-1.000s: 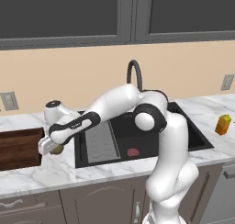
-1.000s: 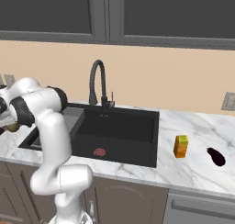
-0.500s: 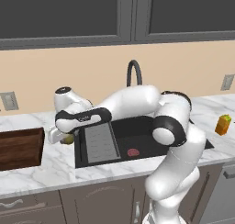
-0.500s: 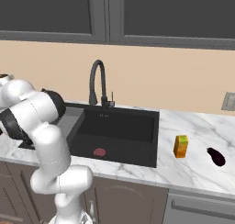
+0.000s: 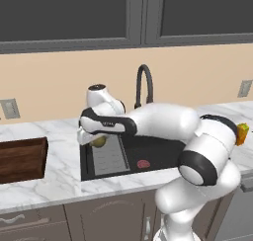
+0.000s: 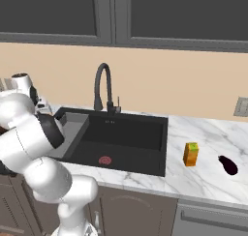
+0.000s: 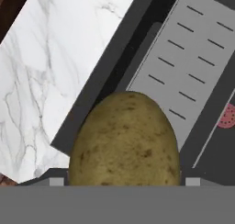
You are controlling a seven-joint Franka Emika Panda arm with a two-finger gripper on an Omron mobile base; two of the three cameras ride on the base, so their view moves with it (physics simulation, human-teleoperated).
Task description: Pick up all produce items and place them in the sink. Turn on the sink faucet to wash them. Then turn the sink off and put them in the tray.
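Gripper [image 5: 97, 140] clamped wide around the potato [image 7: 124, 140], hanging over the left rim of the sink [image 5: 163, 153], above its grey rack [image 7: 183, 58]. Eggplant [image 6: 227, 165] lying on the counter, well right of the sink.

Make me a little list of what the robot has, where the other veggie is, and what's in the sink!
held item: olive-yellow potato, gripped in the gripper, jaws set wide around it
potato position: over the grey ribbed rack at the sink's left end
other produce: dark purple eggplant on the counter, right of the orange block
in the sink: flat red disc
faucet: no water visible
tray: on the counter left of the sink
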